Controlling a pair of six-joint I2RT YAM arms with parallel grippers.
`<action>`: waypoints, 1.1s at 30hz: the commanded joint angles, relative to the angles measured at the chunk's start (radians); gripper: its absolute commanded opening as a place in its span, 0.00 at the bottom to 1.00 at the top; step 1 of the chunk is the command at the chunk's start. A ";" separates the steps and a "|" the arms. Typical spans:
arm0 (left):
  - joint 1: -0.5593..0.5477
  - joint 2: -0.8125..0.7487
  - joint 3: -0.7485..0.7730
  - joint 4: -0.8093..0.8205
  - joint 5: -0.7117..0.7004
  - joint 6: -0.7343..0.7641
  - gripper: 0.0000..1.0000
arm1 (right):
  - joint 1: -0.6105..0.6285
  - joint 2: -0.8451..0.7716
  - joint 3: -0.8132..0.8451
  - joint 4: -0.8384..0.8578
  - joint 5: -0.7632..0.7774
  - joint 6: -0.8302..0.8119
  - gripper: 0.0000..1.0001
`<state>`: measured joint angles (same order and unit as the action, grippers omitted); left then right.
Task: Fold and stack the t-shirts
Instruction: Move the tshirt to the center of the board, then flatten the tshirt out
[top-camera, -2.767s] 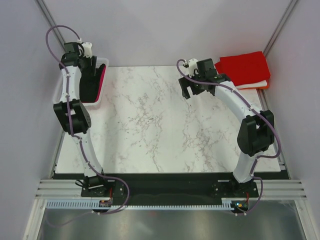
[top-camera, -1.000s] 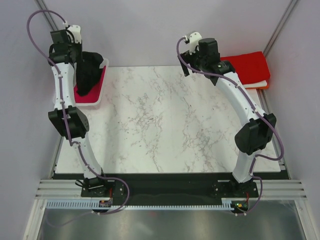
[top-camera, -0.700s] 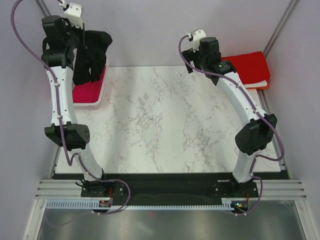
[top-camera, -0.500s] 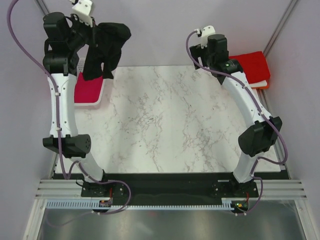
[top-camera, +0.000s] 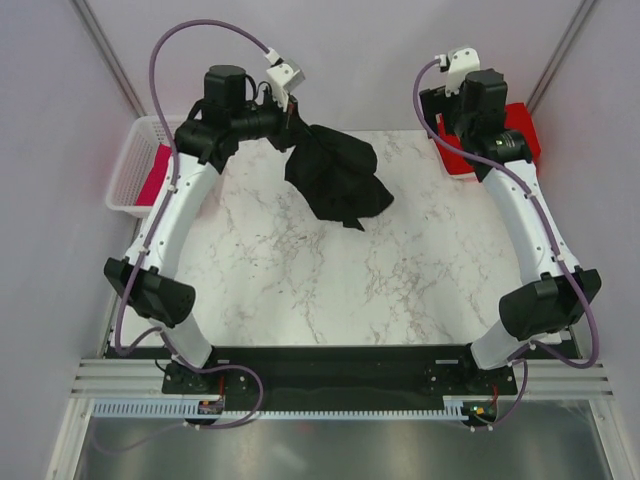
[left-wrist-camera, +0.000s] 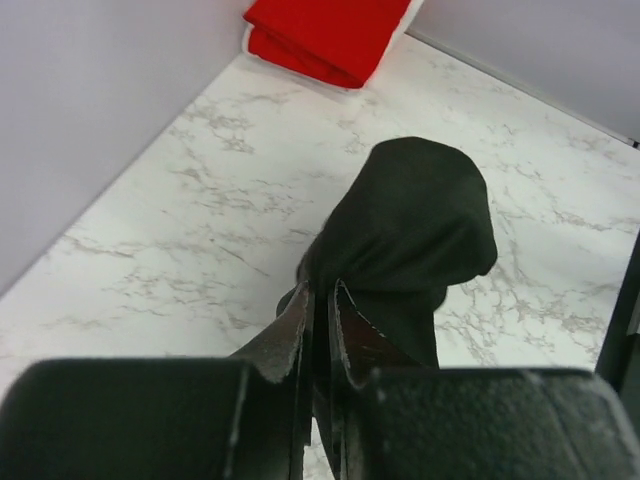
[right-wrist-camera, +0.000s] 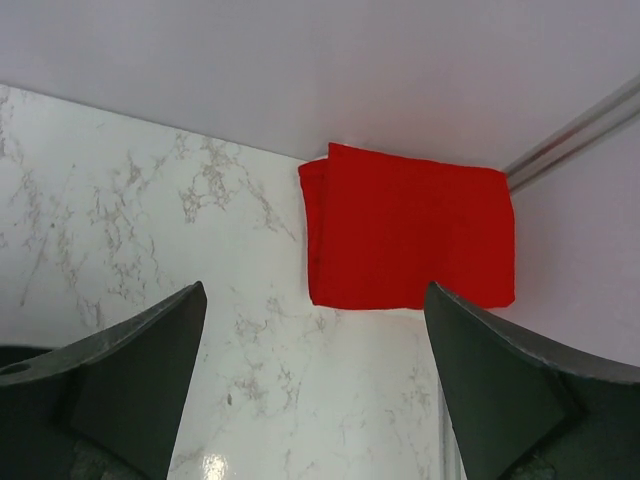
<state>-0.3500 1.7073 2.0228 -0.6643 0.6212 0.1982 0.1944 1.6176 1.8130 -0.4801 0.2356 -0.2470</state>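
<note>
Marble table (top-camera: 300, 280), black t-shirt (top-camera: 335, 175) hanging bunched above its far middle.
Left gripper (left-wrist-camera: 318, 295) pinched tight on one fold; right gripper (right-wrist-camera: 310, 300) spread wide, empty, over folded red t-shirt (right-wrist-camera: 410, 235). Risk: single pinch lands cloth crumpled.

black t-shirt (top-camera: 335, 180), red t-shirt (right-wrist-camera: 410, 228), marbled table (top-camera: 300, 285)

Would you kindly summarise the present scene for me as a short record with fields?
Left gripper: shut on bunched black cloth t-shirt, which hangs over the white marble table
Right gripper: open, empty, facing the folded red t-shirt
Folded stack: red on top, far right corner
White plastic lattice basket: far left, magenta cloth inside
</note>
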 joint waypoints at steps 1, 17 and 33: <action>0.005 0.069 0.010 0.037 0.031 -0.094 0.13 | 0.007 -0.044 -0.062 -0.021 -0.108 -0.070 0.98; 0.115 0.195 -0.102 0.026 -0.271 -0.080 0.50 | 0.194 -0.087 -0.426 -0.224 -0.653 -0.350 0.82; 0.157 0.064 -0.328 0.026 -0.342 -0.042 0.47 | 0.384 0.106 -0.626 -0.169 -0.676 -0.503 0.71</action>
<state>-0.1921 1.8133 1.7069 -0.6563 0.3046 0.1226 0.5789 1.6863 1.1568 -0.6666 -0.4198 -0.6994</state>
